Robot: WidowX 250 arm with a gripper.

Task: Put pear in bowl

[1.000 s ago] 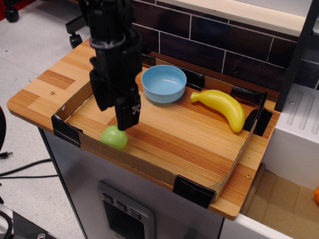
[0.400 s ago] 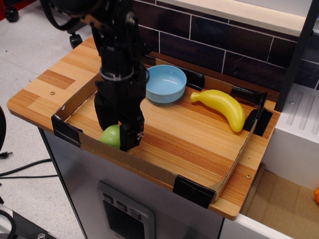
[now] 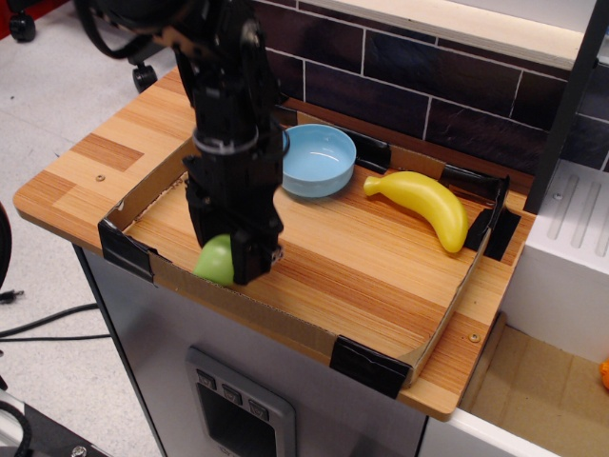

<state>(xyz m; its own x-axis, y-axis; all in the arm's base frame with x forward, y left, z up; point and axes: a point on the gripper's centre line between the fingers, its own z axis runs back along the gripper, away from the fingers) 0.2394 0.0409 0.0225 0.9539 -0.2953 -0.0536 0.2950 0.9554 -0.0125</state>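
Observation:
The light-green pear (image 3: 215, 260) lies at the front left corner of the cardboard tray (image 3: 314, 328), against its front wall. My black gripper (image 3: 229, 259) has come down over the pear, with a finger on each side, and looks closed on it. The pear still rests on the tray floor, and the right finger hides part of it. The round light-blue bowl (image 3: 314, 160) stands empty at the back of the tray, behind and to the right of the gripper, apart from it.
A yellow banana (image 3: 425, 205) lies at the back right of the tray. The tray has low cardboard walls with black taped corners (image 3: 369, 366). It sits on a wooden tabletop (image 3: 86, 162). A dark tiled wall runs behind, and a white unit (image 3: 561, 267) stands to the right.
The gripper dropped from above the pear down around it, then its fingers drew in against the fruit. The pear, bowl and banana have stayed in place.

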